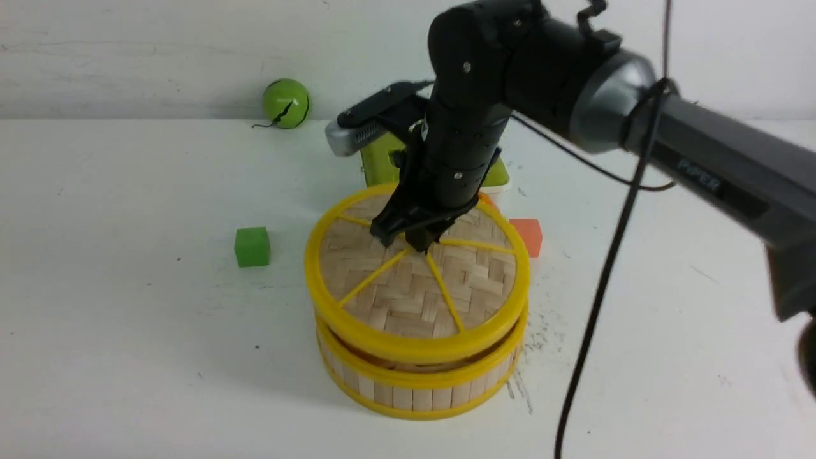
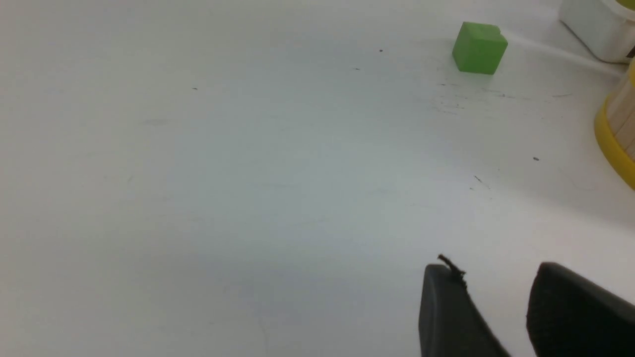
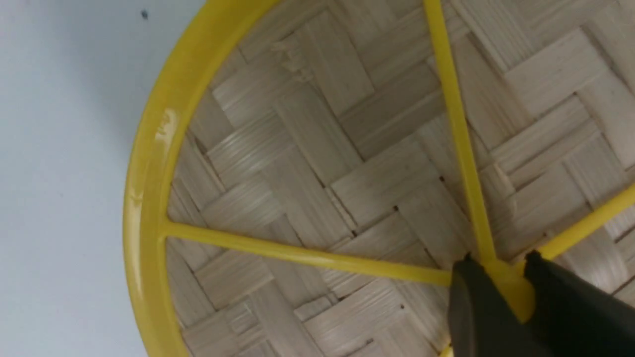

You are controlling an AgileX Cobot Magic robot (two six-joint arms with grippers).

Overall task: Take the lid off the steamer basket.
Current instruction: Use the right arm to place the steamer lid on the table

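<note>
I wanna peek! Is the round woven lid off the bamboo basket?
Not fully: round woven lid tilts over yellow-rimmed bamboo basket, gap between rims.

- The centre knob of the lid [image 1: 414, 287] is hidden in the front view by the right gripper [image 1: 409, 241], which is clamped on it. The right wrist view shows only a yellow strip of it.
- The inside of the steamer basket [image 1: 414, 389] is covered by the lid.
- The green-lidded box [image 1: 377, 164], at the far side, is mostly hidden behind the right arm [image 1: 701, 166].
- An orange thing [image 1: 488, 199] at the lid's far right rim shows only a sliver, too little to identify.
- The left gripper [image 2: 493, 271] shows only two parted fingertips; the rest is cut off.
</note>
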